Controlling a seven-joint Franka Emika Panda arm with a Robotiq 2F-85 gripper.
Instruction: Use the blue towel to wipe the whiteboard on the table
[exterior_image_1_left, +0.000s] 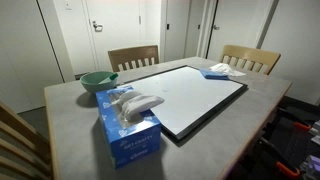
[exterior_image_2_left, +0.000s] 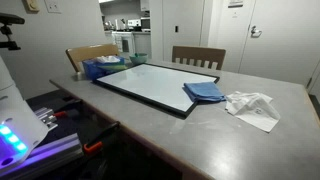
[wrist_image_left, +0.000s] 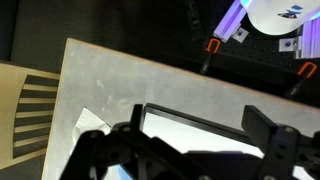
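Observation:
The whiteboard (exterior_image_1_left: 190, 95) lies flat in a black frame on the grey table (exterior_image_1_left: 70, 115); it shows in both exterior views (exterior_image_2_left: 150, 84). The blue towel (exterior_image_1_left: 215, 72) lies folded on one corner of the board (exterior_image_2_left: 204, 92). My gripper (wrist_image_left: 200, 135) shows only in the wrist view. It is open and empty, high above the board's edge (wrist_image_left: 190, 125). A sliver of blue shows at the bottom left of the wrist view, mostly hidden by the gripper body.
A crumpled white cloth (exterior_image_2_left: 252, 105) lies beside the towel. A blue tissue box (exterior_image_1_left: 128, 125) and a green bowl (exterior_image_1_left: 98, 82) stand at the board's other end. Wooden chairs (exterior_image_1_left: 133, 56) (exterior_image_1_left: 250, 58) line the far side. The table edge (wrist_image_left: 66, 60) runs near a slatted chair (wrist_image_left: 30, 100).

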